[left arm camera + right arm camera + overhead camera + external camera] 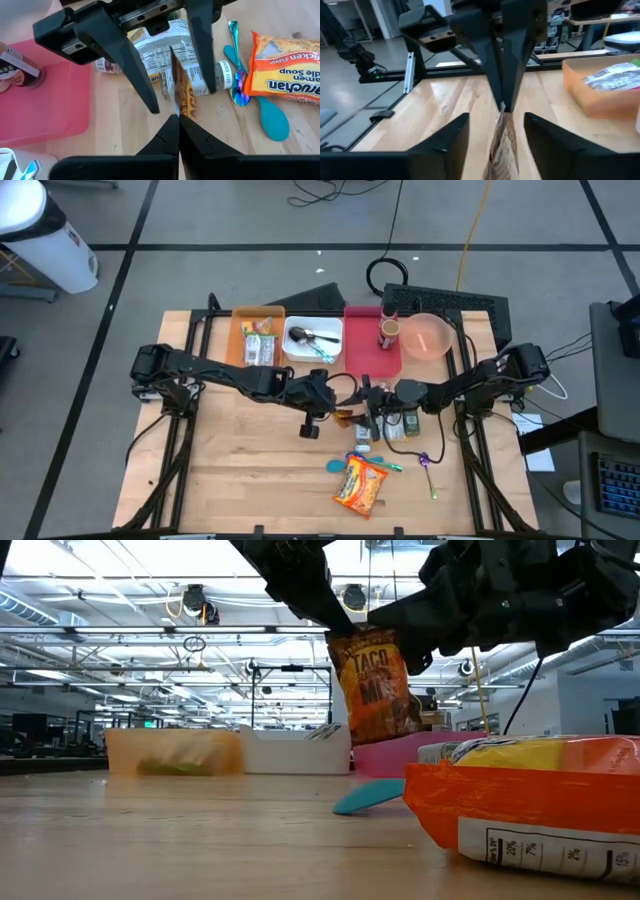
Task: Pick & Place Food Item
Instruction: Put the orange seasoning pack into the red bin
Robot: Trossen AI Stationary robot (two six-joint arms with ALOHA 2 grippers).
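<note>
The left pincer [177,117] pinches the taco mix packet [375,685] above the worktop [240,480]; the right pincer [496,131] stands open around it, its label half hidden.

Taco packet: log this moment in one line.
taco packet airborne mid-table | left pincer shut on its top | right pincer open around it | handover

I see three trays along the bench's [220,470] far edge: packets tray [258,338] left, utensil tray [313,340] middle, flat tray [366,345] right, bowl [428,336] beside it. Taco packet [375,680] hangs mid-bench between both hands. Ramen packet [360,484] lies nearer front, spoon [428,469] to its right.
</note>
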